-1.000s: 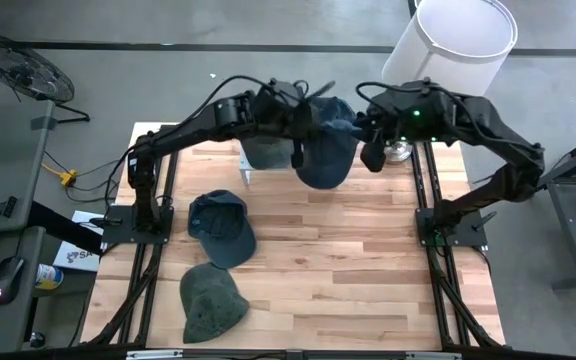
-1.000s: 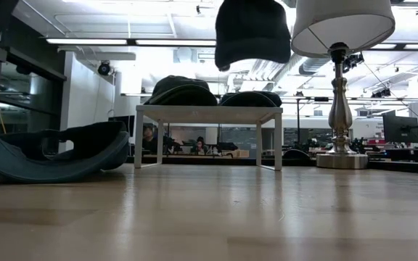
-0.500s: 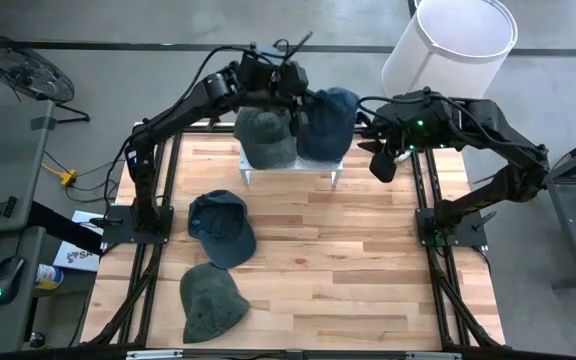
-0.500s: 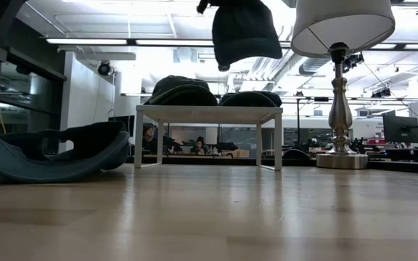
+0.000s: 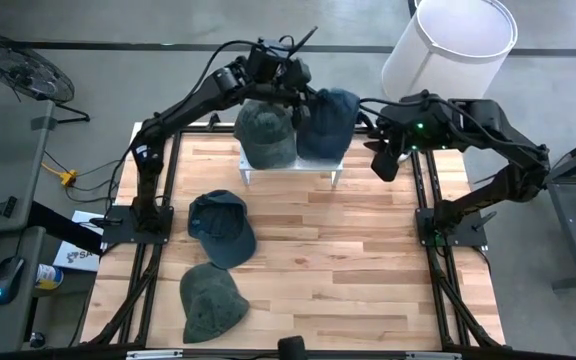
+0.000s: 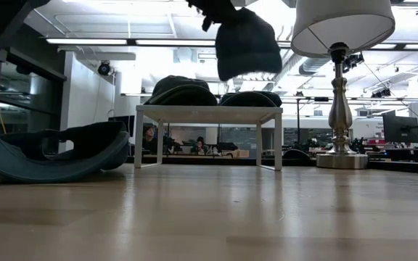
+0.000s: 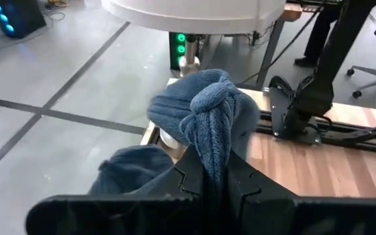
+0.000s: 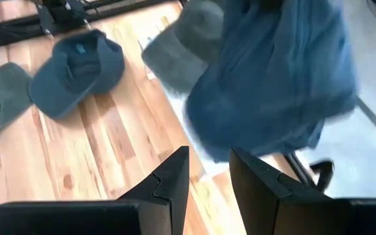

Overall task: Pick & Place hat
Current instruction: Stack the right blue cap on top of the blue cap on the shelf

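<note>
Hanging from the left jaws (image 5: pixel 295 84), a blue knit hat (image 5: pixel 324 122) droops over the white stand (image 5: pixel 288 168), which carries a grey cap (image 5: pixel 266 135). These jaws are clenched on the hat's bunched fabric (image 7: pixel 209 111). The right jaws (image 5: pixel 376 146) stand released, empty, just beside the hat. Two more caps (image 5: pixel 220 228) lie on the bench (image 5: pixel 368 260), well apart from both jaws.

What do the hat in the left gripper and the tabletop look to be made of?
Blue hat: soft knit, likely wool or acrylic; ribbed stitches show where the left gripper pinches it. Tabletop: light wood planks, butcher-block style, with visible grain and a slight sheen.
</note>
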`<action>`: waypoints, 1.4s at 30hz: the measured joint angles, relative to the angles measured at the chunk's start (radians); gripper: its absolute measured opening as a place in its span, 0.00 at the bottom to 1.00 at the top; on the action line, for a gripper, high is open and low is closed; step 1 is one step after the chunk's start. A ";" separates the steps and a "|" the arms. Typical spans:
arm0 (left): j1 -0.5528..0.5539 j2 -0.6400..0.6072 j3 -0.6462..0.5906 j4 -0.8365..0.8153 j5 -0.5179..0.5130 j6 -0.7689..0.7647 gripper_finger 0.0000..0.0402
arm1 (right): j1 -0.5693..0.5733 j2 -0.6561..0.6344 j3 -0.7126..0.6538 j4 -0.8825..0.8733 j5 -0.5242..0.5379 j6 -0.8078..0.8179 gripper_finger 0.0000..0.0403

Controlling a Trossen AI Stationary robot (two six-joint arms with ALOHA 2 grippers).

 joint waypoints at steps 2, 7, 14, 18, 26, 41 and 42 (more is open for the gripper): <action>0.002 0.010 0.002 0.004 0.004 0.001 0.02 | 0.001 -0.001 0.000 -0.036 0.003 0.023 0.26; 0.018 0.049 0.000 0.001 0.030 0.004 0.02 | 0.049 -0.001 -0.010 -0.107 0.055 0.099 0.24; 0.027 0.051 0.000 0.001 0.029 0.031 0.02 | 0.186 -0.042 -0.187 -0.013 0.138 0.233 0.18; 0.033 0.051 0.000 -0.013 0.032 0.050 0.02 | 0.258 -0.079 -0.371 0.167 0.213 0.315 0.15; 0.046 0.085 -0.008 -0.036 0.066 0.052 0.02 | 0.329 -0.132 -0.697 0.657 0.479 0.315 0.07; 0.051 0.101 -0.008 -0.047 -0.042 0.060 0.02 | 0.289 -0.131 -1.059 1.334 0.689 0.164 0.00; 0.051 0.101 -0.008 -0.047 -0.043 0.060 0.02 | 0.278 -0.131 -1.068 1.350 0.689 0.176 0.00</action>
